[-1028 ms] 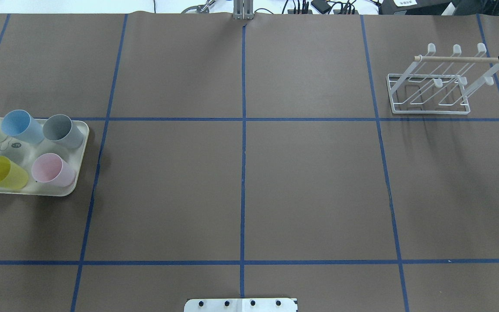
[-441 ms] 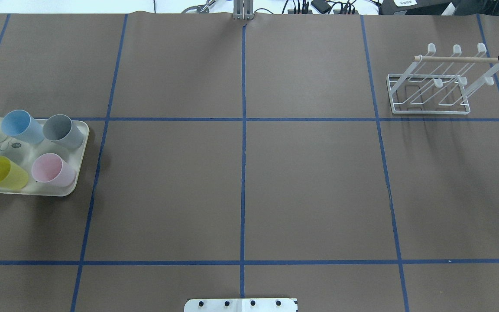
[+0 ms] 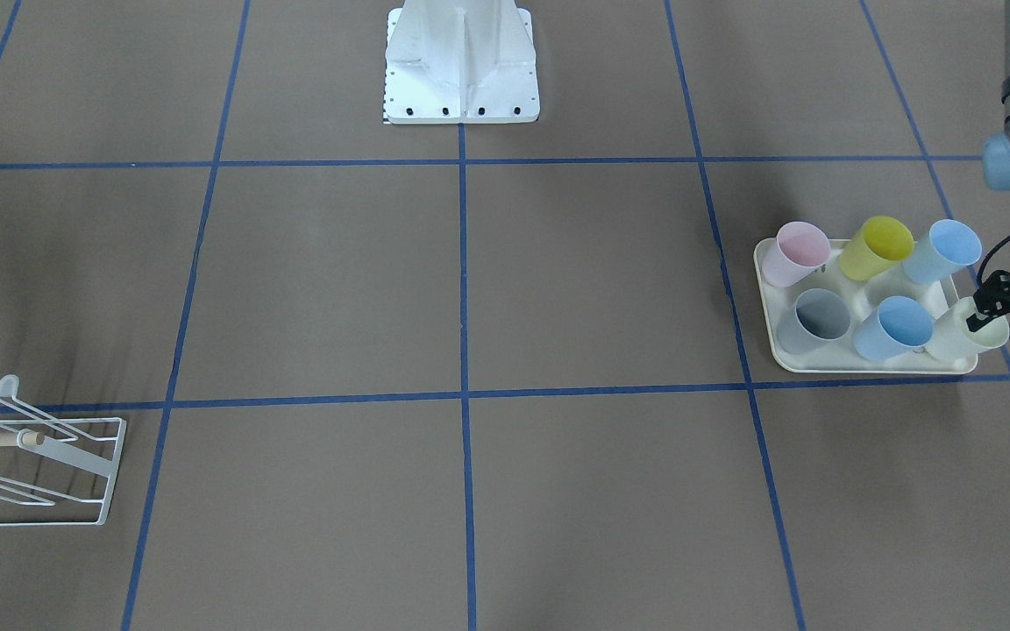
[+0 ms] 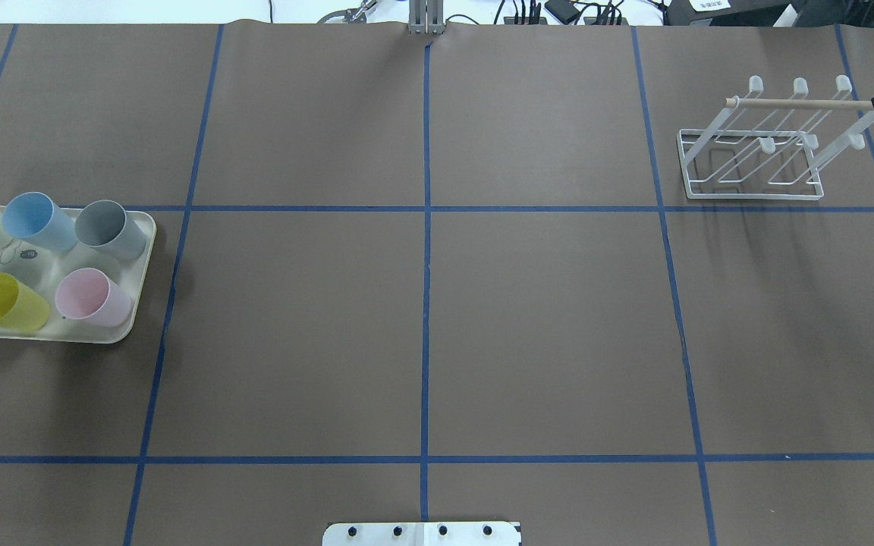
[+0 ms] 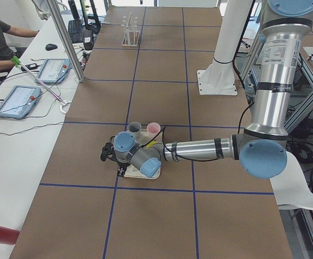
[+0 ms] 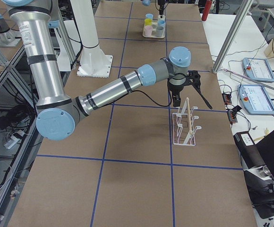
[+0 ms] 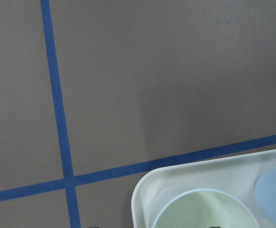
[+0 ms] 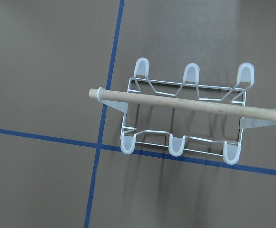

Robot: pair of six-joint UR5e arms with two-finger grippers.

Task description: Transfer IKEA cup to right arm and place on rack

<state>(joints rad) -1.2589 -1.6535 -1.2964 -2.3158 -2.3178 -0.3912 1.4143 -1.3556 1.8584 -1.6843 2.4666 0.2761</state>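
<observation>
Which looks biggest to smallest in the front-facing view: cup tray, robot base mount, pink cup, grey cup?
1. cup tray
2. robot base mount, top cropped
3. pink cup and grey cup: alike, unranked

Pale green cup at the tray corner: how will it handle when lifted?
Probably light and fairly stiff: the pale green cup looks like thin plastic. Tall and narrower at the base, so a sideways nudge may tip it. It stands close to a blue cup on the tray; a tilted lift could knock that.
</observation>
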